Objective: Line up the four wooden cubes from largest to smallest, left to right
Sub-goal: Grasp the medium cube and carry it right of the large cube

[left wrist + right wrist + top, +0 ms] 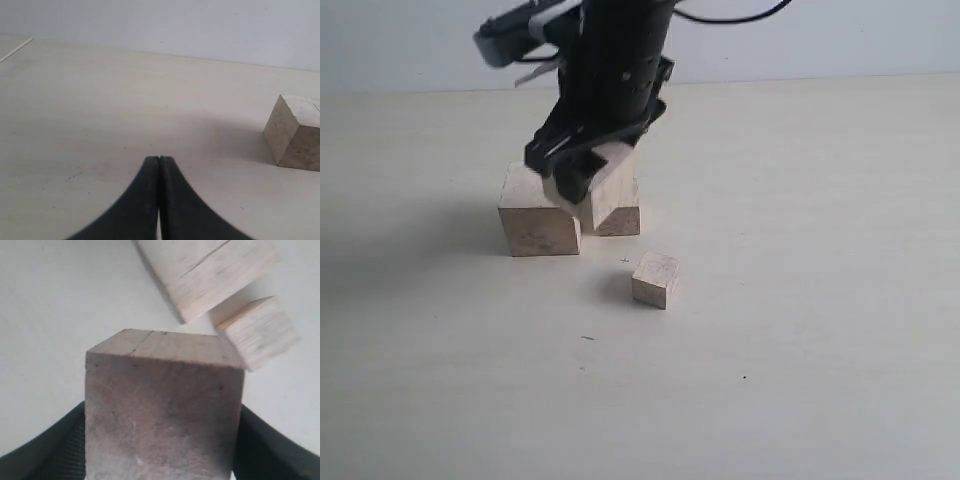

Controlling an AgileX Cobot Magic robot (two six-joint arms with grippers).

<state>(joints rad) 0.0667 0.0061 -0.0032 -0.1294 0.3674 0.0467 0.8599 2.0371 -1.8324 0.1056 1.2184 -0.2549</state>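
Observation:
My right gripper point(162, 410) is shut on a wooden cube point(162, 390) that fills the space between its black fingers. Beyond it lie the largest cube point(210, 270), with a thin dark groove, and a smaller cube point(260, 332). In the exterior view the right gripper point(565, 170) comes down from above, between the largest cube point(538, 215) and a mid-sized cube point(613, 195) which looks like the held one. The smallest cube point(655, 278) sits apart in front. My left gripper point(159, 159) is shut and empty, away from the largest cube point(295, 132).
The pale tabletop point(800, 350) stretches out to the right and front of the cubes. The right arm casts a shadow point(410, 240) to the left of the largest cube. A plain wall runs behind the table.

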